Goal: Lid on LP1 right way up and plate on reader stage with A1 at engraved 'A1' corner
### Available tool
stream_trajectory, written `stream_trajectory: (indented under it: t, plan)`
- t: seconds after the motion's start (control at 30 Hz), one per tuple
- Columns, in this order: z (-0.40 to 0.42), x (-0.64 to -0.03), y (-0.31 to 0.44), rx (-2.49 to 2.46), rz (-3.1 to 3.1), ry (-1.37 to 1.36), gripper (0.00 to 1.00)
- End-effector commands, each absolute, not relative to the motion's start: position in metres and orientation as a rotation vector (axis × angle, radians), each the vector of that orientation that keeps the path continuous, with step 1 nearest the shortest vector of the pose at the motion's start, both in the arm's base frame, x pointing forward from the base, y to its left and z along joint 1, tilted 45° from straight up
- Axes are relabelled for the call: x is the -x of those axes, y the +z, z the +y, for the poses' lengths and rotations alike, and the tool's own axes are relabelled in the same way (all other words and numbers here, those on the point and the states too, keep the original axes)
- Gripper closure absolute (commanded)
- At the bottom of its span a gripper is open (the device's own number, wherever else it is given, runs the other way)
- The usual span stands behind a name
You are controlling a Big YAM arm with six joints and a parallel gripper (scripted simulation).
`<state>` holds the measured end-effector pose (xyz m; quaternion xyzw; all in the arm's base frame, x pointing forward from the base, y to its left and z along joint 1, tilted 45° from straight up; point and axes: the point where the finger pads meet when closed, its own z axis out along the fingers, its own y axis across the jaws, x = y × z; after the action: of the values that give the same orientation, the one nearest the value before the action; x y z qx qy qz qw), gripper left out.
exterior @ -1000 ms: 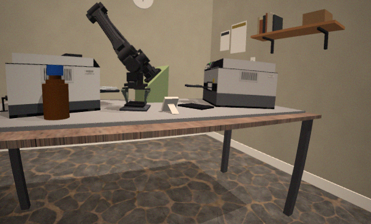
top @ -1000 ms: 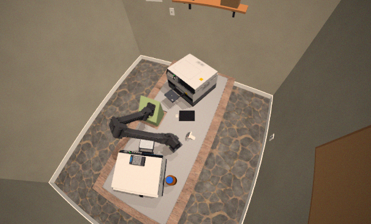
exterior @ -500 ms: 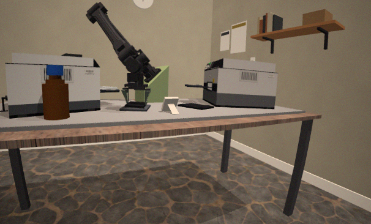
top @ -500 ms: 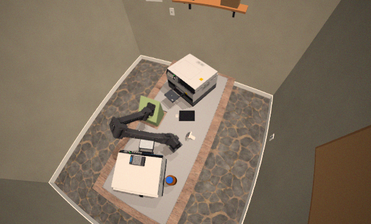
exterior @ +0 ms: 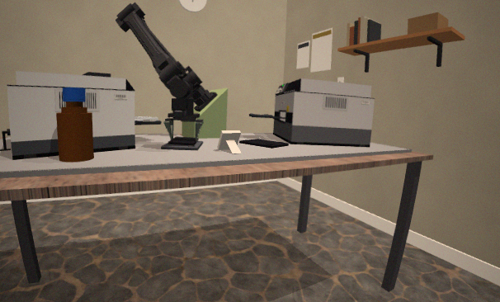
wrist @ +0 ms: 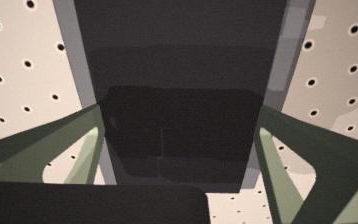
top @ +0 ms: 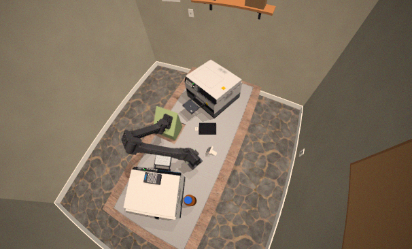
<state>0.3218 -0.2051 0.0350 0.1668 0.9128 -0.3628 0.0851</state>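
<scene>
Black beneath the gripper (top: 194, 161) (exterior: 184, 131) (wrist: 181, 106): the lid (exterior: 184, 141) (wrist: 180, 67), apparently at LP1, long axis crossing the finger line; fingertips wide apart at its sides, can't tell whether clamped.
</scene>
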Motion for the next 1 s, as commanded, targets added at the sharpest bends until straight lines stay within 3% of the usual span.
stream_trajectory:
  t: [0.0, 0.97]
  plan:
    - [-0.2066, -0.3215, 0.034, -0.493, 2.722, -1.08, 0.15]
    - [-0.214, -0.3224, 0.0305, -0.506, 2.718, -1.083, 0.15]
